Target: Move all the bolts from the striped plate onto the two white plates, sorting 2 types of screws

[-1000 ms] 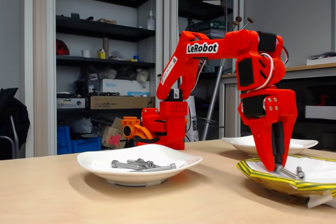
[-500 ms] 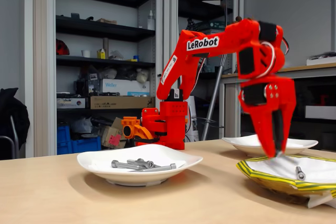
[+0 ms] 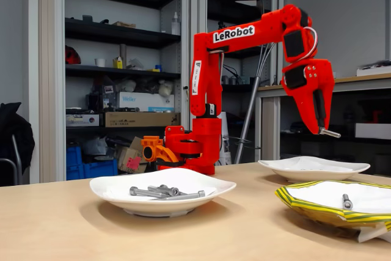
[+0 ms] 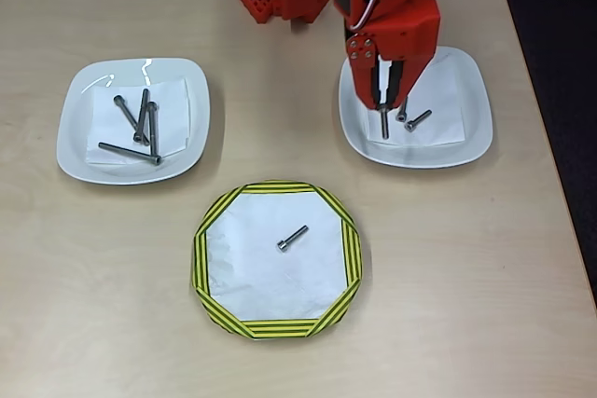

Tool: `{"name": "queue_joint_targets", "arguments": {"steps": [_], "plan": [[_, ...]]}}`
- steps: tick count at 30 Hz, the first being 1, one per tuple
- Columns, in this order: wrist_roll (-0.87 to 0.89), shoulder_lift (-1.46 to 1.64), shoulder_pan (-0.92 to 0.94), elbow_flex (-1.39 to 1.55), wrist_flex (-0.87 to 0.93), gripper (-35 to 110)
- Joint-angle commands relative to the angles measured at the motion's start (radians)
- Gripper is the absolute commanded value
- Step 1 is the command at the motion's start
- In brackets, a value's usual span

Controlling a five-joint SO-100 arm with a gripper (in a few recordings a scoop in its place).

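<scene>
There are 2 white plates: 1 directly under the claw (image 4: pixel 383 100), the white plate (image 4: pixel 466 128), and 1 well off to the claw's left in the overhead view, the second white plate (image 4: pixel 75 128). There is 1 striped plate (image 4: pixel 210 258), below the claw in that view.

Bolts:
- 4 long bolts (image 4: pixel 140 123) on the far plate
- 2 short bolts (image 4: pixel 410 118) beside the claw
- 1 bolt (image 4: pixel 384 123) in the claw
- 1 short bolt (image 4: pixel 292 239) on the striped plate

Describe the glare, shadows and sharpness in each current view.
Overhead view: even light, sharp throughout; small glare streaks on the left white plate, soft short shadows under the bolts. Fixed view: the gripper and the striped plate are crisp, the shelving behind is dim, and faint shadows lie under the plates.
</scene>
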Motion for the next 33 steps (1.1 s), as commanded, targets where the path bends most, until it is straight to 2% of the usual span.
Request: {"name": "queue_joint_targets", "arguments": {"steps": [1,4,6,8,14,17,21,24,28,33], "plan": [[0.183,0.225,-0.146,0.276,-0.095,0],[0.318,0.324,-0.236,0.425,-0.167,1],[0.313,0.351,-0.261,0.468,-0.219,13],[0.299,0.353,-0.264,0.485,-0.262,17],[0.241,0.291,-0.222,0.465,-0.341,20],[0.095,0.215,-0.117,0.357,-0.339,20],[-0.206,0.014,0.104,0.092,-0.351,20],[-0.311,-0.15,0.218,-0.089,-0.365,19],[-0.245,-0.322,0.298,-0.244,-0.373,19],[0.0,-0.515,0.314,-0.436,-0.27,16]]}}
